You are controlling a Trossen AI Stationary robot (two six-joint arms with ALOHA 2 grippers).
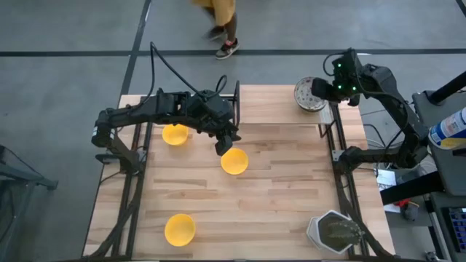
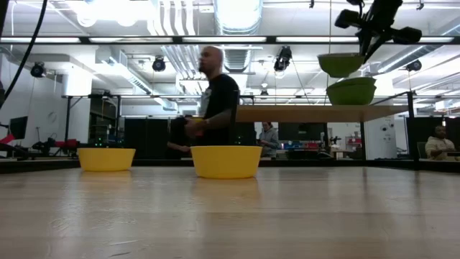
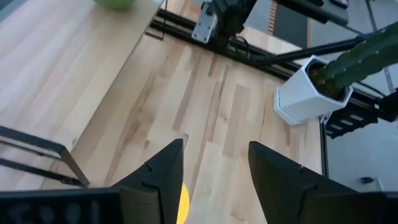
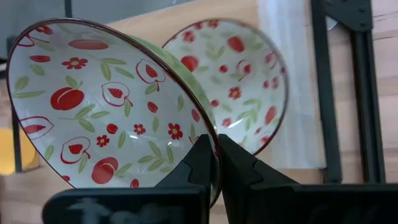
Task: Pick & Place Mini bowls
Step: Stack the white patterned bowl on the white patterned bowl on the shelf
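Three plain yellow mini bowls stand on their bases on the wooden table: one at the far left [image 1: 175, 135], one mid-table [image 1: 234, 161], one near the front edge [image 1: 180, 229]. My left gripper [image 1: 224, 145] is open and empty, high above the far-left side of the mid-table bowl, whose edge shows between its fingers [image 3: 182, 199]. My right gripper [image 1: 320, 89] is at the table's far right corner, shut on a white mini bowl with a red-and-green pattern inside [image 4: 112, 106]. Another patterned bowl [image 4: 239, 81] sits below it [image 2: 351, 91]. My right gripper pinches the patterned bowl's rim [image 4: 214, 171], one finger inside the bowl and one on its green outer wall. The fingers come from above, pointing down. The bowl [image 2: 340, 65] hangs below them, opening up, lifted clear of the bowl beneath.
A grey-white hexagonal container holding a green plant [image 1: 333, 231] stands at the near right corner. Black frame rails run along both table sides [image 1: 336, 145]. A person [image 2: 215, 101] stands beyond the far edge. Bare wood lies between the yellow bowls and the right rail.
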